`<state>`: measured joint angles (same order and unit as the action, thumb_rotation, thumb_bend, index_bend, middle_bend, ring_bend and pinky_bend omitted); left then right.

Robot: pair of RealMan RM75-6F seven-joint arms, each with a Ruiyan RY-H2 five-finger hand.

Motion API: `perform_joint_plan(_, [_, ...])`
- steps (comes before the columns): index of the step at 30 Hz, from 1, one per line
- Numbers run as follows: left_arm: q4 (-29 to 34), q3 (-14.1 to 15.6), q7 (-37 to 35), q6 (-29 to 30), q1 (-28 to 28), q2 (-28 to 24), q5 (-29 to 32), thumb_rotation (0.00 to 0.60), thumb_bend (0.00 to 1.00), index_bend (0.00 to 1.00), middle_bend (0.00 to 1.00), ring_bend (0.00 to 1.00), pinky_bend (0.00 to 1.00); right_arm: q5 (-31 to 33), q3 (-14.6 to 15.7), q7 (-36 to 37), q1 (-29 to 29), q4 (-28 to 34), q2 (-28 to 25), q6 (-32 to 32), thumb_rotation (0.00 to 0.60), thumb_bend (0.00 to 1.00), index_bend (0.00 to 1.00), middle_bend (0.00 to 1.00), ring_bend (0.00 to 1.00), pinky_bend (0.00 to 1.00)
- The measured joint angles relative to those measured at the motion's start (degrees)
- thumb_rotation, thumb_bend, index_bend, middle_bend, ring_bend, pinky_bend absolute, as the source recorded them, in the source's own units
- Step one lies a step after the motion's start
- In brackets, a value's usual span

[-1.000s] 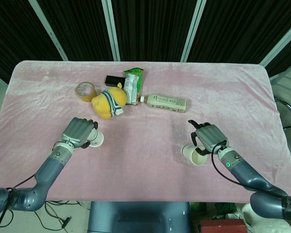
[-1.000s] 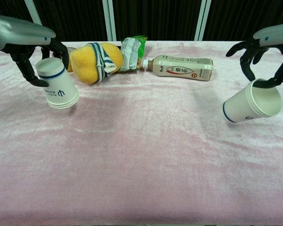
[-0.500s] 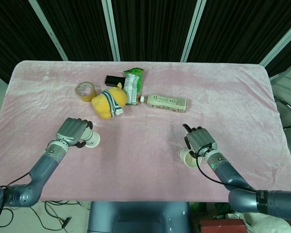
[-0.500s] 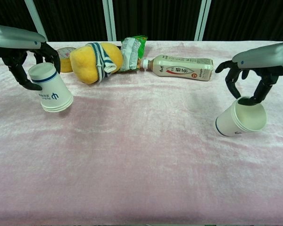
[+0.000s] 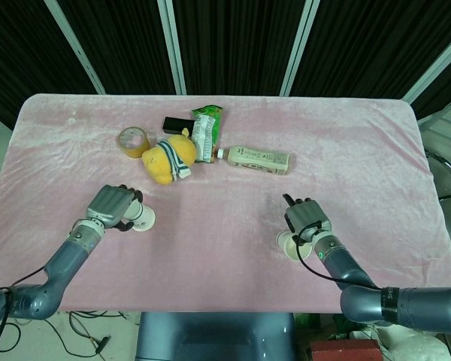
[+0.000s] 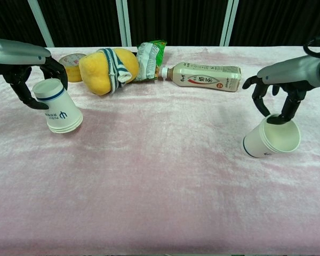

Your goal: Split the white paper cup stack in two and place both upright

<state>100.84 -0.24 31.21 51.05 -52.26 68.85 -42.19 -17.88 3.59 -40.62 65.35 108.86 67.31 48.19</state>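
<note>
1. Pink velvety cloth covers the desk [image 5: 233, 135], with dark curtains behind it; on this cloth the stack is already split into two half-stacks, one on each side of centre in the front half.
2. Over the last second both halves have come down. The left cup stack [image 6: 60, 108] was lifted off the cloth and tilted; now its rim end touches the cloth, base end leaning up and away, mouth downward.
3. The left hand [image 6: 33, 76] is opening around that stack's base end, fingers loosely at its sides.
4. The right cup stack [image 6: 271, 140] has dropped too and shifted slightly inward; it now sits low on the cloth, tilted with its mouth facing the chest camera.
5. The right hand [image 6: 274, 93] pinches its far rim, with one finger hooked inside and the others spread.
6. My read: splitting is done and setting down is under way, but neither half stands upright yet. The right one needs tipping back onto its base; the left reads as upside down and may need turning over.
7. Further back, untouched: a yellow plush toy [image 6: 105, 69], a snack packet [image 6: 148, 60], a lying bottle [image 6: 205, 75] and a tape roll [image 5: 133, 141].
</note>
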Motion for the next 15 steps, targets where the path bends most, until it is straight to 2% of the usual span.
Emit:
perform_joint_plan(2, [-0.5,0.2,-0.4,-0.1,0.3,0.3,-0.7,0.6,0.22,0.36,0.31,0.21,0.59,0.4,0.0,0.1,0.4,0.0,0.1,-0.2,0.6,0.37,0.38,0.0,0.16,0.19])
perform_joint_plan(5, [-1.1,0.2,-1.1,-0.3,0.6,0.7,-1.5,0.6,0.21,0.35,0.31,0.2,0.58,1.0,0.0,0.2,0.8,0.2,0.0,-0.4,0.6,0.36,0.31,0.0,0.16,0.19])
perform_joint_plan(15, [-3.0,0.2,-3.2,-1.1,1.5,1.5,-3.7,0.6,0.16,0.29,0.24,0.16,0.53,3.4,0.3,0.7,3.0,1.8,-1.6,-1.3,0.6,0.35,0.25,0.0,0.16,0.19])
